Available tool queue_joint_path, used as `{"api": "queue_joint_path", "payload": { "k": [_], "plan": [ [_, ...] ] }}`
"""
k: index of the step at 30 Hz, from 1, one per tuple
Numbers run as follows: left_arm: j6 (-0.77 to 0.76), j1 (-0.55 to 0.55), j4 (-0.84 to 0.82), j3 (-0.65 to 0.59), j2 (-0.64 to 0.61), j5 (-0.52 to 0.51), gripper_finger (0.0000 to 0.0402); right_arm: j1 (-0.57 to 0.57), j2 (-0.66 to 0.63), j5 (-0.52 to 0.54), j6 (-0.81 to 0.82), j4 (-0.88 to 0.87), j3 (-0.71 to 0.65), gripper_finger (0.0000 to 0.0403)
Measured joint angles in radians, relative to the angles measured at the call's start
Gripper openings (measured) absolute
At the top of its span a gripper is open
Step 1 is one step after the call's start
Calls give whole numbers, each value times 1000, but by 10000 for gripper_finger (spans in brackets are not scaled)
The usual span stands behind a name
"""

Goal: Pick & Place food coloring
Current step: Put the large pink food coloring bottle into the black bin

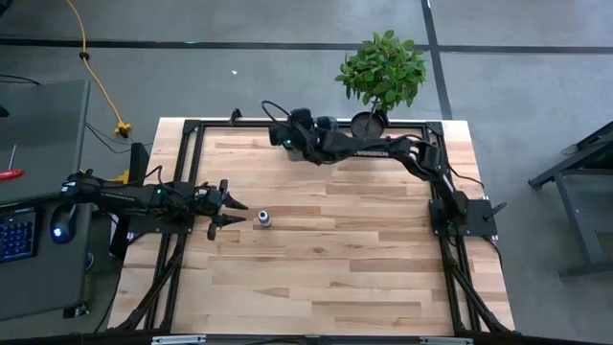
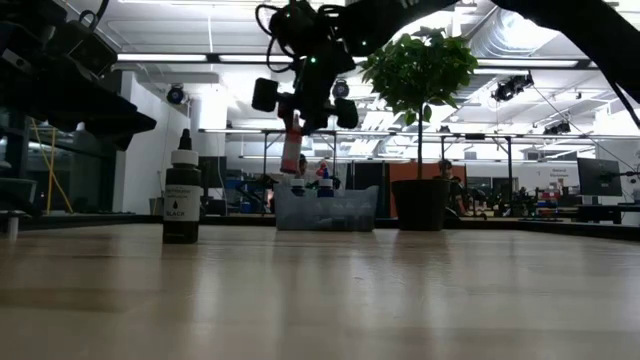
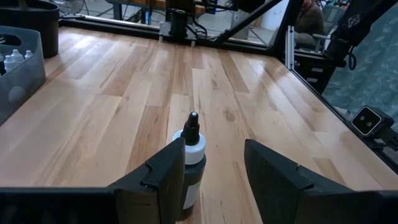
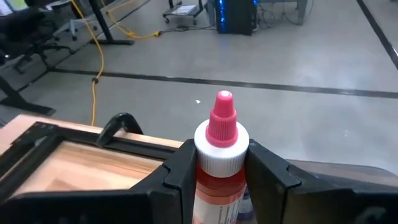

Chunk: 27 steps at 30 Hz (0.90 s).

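Smooth pale wood table (image 1: 316,278), translucent plastic tray (image 2: 327,210), matt black gripper (image 3: 214,180).

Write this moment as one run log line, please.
right gripper: shut on red bottle, raised above tray | left gripper: open, by black bottle | phase: carrying

From above I cannot see the grey tray (image 2: 326,208): the right arm (image 1: 383,146) covers it near the table's far edge. The red bottle (image 4: 219,163) is cut by the lower edge of the right wrist picture, and the fingers (image 4: 177,180) hide its sides. In the left wrist view, one finger (image 3: 163,177) hides part of the black bottle (image 3: 192,155). Its label (image 2: 181,205) is too small for me to read.
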Motion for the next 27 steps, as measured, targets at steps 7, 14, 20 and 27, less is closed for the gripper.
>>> {"api": "queue_joint_path", "payload": {
  "k": [7, 14, 20, 27],
  "plan": [
    [0, 0, 0, 0, 0, 0, 163, -31, 12, -14, 96, -17, 0, 104],
    [0, 0, 0, 0, 0, 0, 163, -59, 11, -83, 57, -8, 0, 104],
    [0, 0, 0, 0, 0, 0, 163, -65, 11, -192, -29, -27, 0, 104],
    [0, 0, 0, 0, 0, 0, 163, -96, 11, -205, 18, -64, 0, 104]
  ]
}}
